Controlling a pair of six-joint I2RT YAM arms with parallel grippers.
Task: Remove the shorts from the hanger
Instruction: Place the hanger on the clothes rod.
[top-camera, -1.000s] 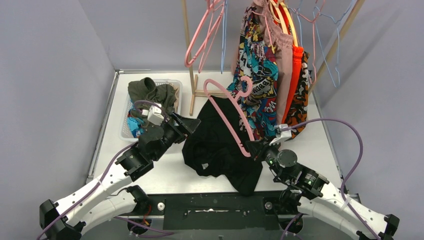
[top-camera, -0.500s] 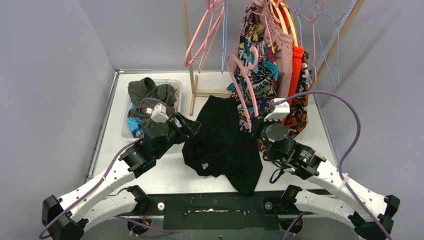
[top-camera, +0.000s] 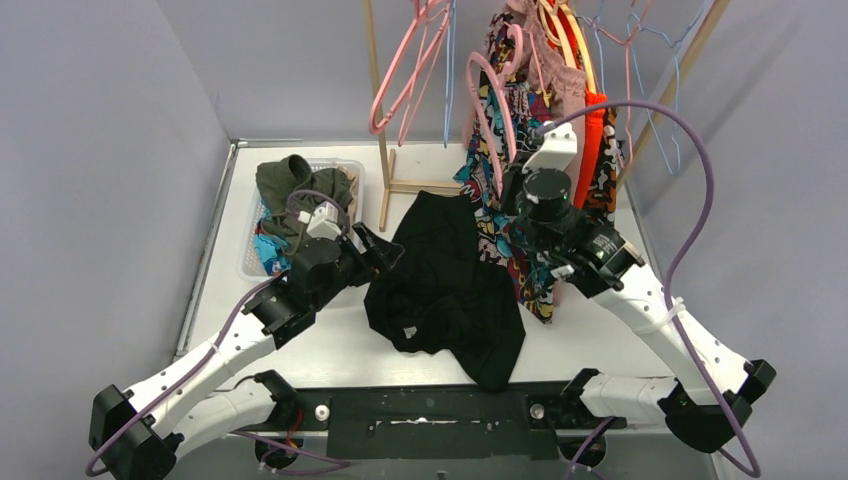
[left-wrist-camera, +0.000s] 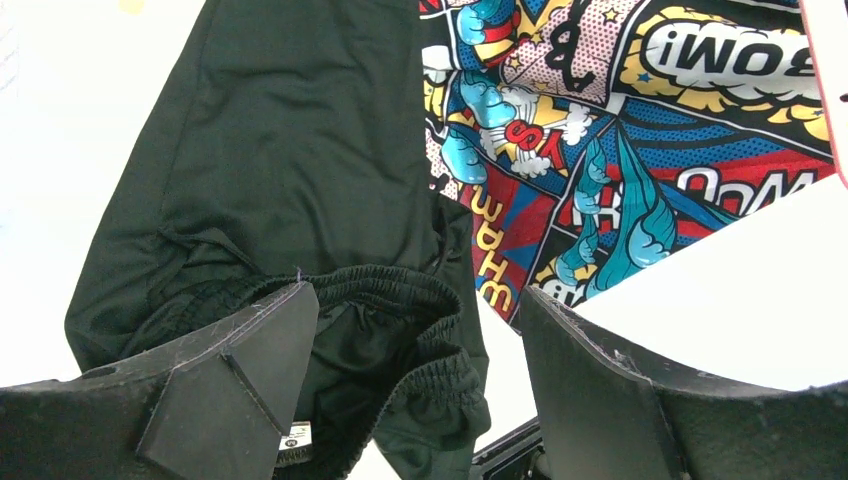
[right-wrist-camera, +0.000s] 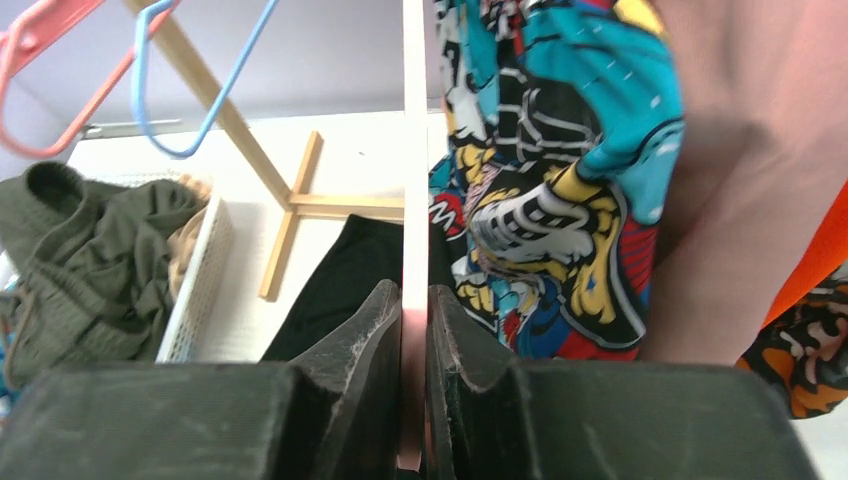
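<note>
Pink hanger (right-wrist-camera: 414, 150) higher, in right hand (right-wrist-camera: 414, 300)

My left arm (top-camera: 215, 350) runs from its elbow at the near left corner up and to the right. It is held well above the surface (top-camera: 335, 348), elbow bent close to the base. The left tool (top-camera: 385, 250) points toward the middle, its black fingers (left-wrist-camera: 240, 370) spread wide with nothing gripped between them (the wrist view shows open space there). My right arm (top-camera: 660, 310) stands much higher: elbow folded at the near right corner, forearm climbing up and to the left, wrist lifted well off the surface. The right tool (top-camera: 507, 180) aims away from me, fingers pressed nearly together on the thin rod of a pink plastic hanger (right-wrist-camera: 413, 150).
</note>
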